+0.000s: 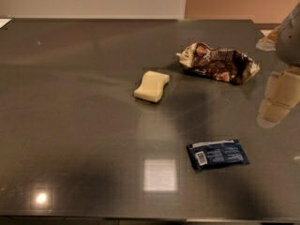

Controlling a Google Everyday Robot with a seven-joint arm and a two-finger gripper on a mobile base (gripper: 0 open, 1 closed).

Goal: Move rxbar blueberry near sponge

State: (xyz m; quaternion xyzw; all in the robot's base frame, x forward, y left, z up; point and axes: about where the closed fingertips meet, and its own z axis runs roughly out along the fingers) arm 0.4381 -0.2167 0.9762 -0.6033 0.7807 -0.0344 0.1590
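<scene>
Here's the tool point(275, 102), hanging at the right edge of the view above the table point(70, 107), and its fingers are wide apart. The rxbar blueberry point(218, 154) lies flat on the table, down and to the left of the tool, nearer the front edge. Its long axis runs nearly left to right, barcode end on the left. The sponge point(151, 86) sits well apart from it, further back and left, with the crumpled brown-and-white snack bag point(218, 62) just beyond. Nothing held yet, I'd judge. The reach should go toward the front and left, closing across the bar's short side.
</scene>
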